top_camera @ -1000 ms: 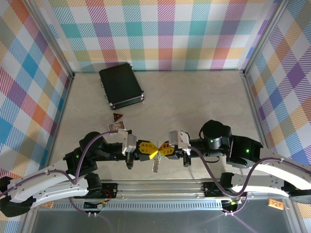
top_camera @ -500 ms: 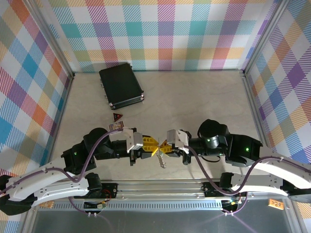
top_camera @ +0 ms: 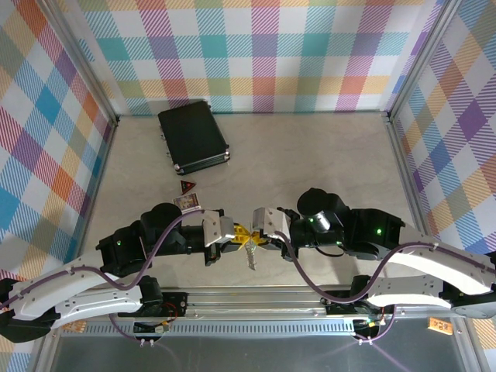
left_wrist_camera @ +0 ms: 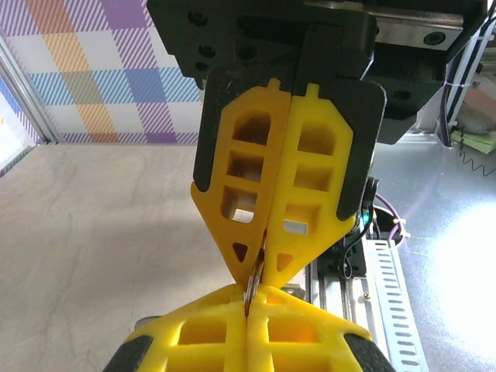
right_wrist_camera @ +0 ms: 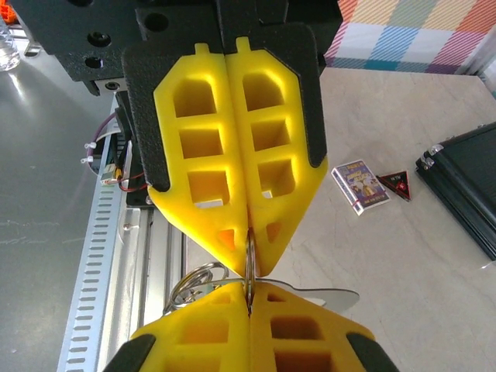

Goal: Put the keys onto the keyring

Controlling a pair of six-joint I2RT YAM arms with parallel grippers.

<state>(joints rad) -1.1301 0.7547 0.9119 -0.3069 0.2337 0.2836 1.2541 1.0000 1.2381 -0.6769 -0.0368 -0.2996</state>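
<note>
Since a second ago the right arm has reached further toward 9 o'clock, and the spot where the two grippers meet has shifted a little that way and toward 12 o'clock. The metal bundle under them now hangs shorter and closer in.

In the top view the left gripper and the right gripper point at each other tip to tip, low on the table near 6 o'clock. Both pairs of yellow fingers are pressed together. Each nips the same thin edge of the keyring, which dangles from the joint toward 6 o'clock.

From the right wrist, the keyring is a slim silver-grey hoop seen edge-on, running straight from the left gripper at 12 o'clock into the right gripper at 6 o'clock. A cluster of small rings hangs off it toward 9 o'clock. A flat silver tab sticks out toward 3 o'clock; whether that is a key blade I cannot tell.

From the left wrist the same hoop is a bright sliver caught between the right gripper above and the left gripper below.

A black case lies at 11 o'clock on the table. A small card box and a red triangle lie between it and the left arm.
</note>
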